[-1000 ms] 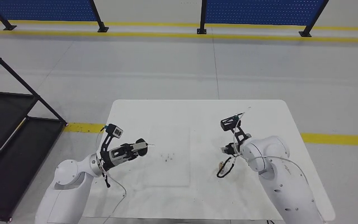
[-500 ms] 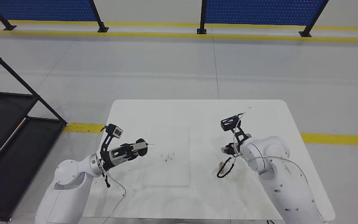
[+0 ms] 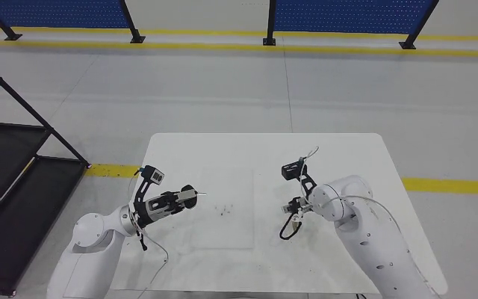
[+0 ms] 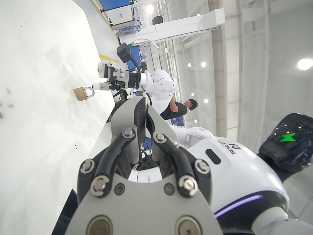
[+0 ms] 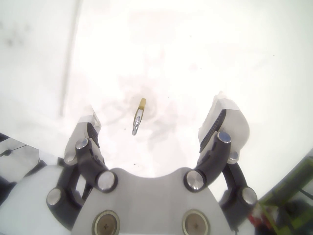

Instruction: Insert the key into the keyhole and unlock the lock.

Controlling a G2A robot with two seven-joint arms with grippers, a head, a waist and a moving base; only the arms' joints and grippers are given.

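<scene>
two arms share this job, and the coming move turns on how the lock (image 5: 138, 117) lies under the right end effector (image 5: 155, 107). that end effector hangs over the bench (image 3: 209, 157) with its jaws spread wide and nothing in them, and the lock sits on the bench in the gap between its fingers (image 5: 221, 103), nearer one finger than the other. the lock's long axis runs about the way the fingers point, a little tilted, with the steel shackle on the wrist side and the brass body beyond it. the right wrist view catches only its thin edge, while the left wrist view catches a broad brass face, so i judge it stands on a narrow side with its flat faces turned toward the two fingers. a straight drop and a squeeze would then land on those faces, though the off-centre lie may let one finger touch first and nudge it. the left end effector (image 4: 146, 106) is well apart from the lock, raised over the other half of the bench, pointing about level and clenched. a thin pale sliver juts from its tip in the top view, which i take for the key (image 3: 200, 194), though it is too small to be sure. the keyhole cannot be made out.
</scene>
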